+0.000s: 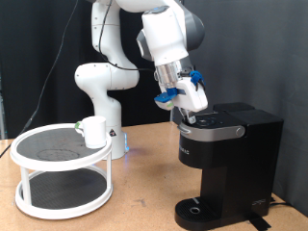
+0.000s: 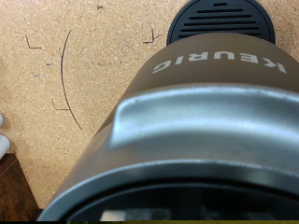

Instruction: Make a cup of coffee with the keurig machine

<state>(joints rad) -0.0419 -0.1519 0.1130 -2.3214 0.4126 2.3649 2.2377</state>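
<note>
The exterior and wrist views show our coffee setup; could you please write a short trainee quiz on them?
1. True or false: the cup stands on the drip tray of the coffee machine.
2. Where is the gripper? A) above the machine's top B) beside the cup C) on the table
3. Fill in: the cup sits on the top tier of a white two-tier ____.

Key: 1 false; 2 A; 3 rack. The wrist view looks down over the machine's front to the drip tray.
</note>
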